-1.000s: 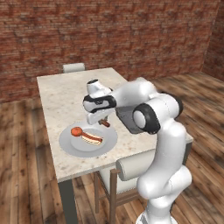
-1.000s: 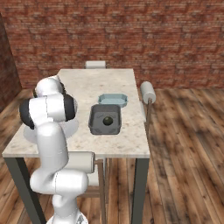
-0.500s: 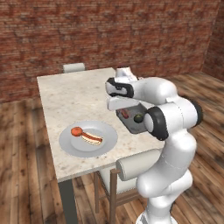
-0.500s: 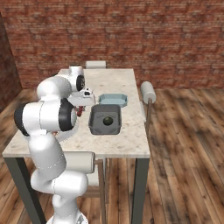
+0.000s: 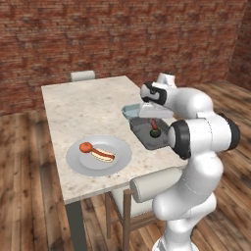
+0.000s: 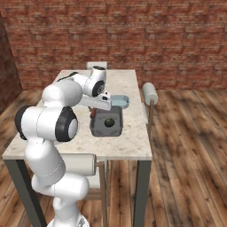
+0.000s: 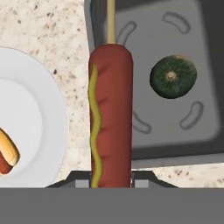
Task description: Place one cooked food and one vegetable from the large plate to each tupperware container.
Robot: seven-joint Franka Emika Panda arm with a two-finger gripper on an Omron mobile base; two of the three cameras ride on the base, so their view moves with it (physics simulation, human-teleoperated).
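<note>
My gripper [image 7: 110, 181] is shut on the thin red-brown sausage [image 7: 110, 113], whose skewer points away from the hand. The sausage [image 5: 153, 123] hangs over the plate-side wall of the dark-grey tupperware container [image 7: 175, 131]. A dark green ball [image 7: 173, 75] lies inside that tub [image 6: 106, 131]. Beyond it stands the smaller light-blue container [image 5: 130, 112], also seen as the light-blue container [image 6: 120, 101]. The large plate [image 5: 98, 166] sits near the table's front edge and carries the tomato [image 5: 86, 147] and the hot dog [image 5: 103, 155]. In the hand view the plate's rim [image 7: 52, 109] shows at the left.
A marble table [image 5: 78, 108] bears everything. A chair [image 5: 83, 76] stands at its far end, another chair [image 5: 157, 184] at the near edge below the arm, and a third chair [image 6: 150, 93] at the right side. Wood floor surrounds the table.
The arm has swung from above the plate to the right, carrying the skewered sausage over to the dark-grey container. The gripper has stayed shut on it.
</note>
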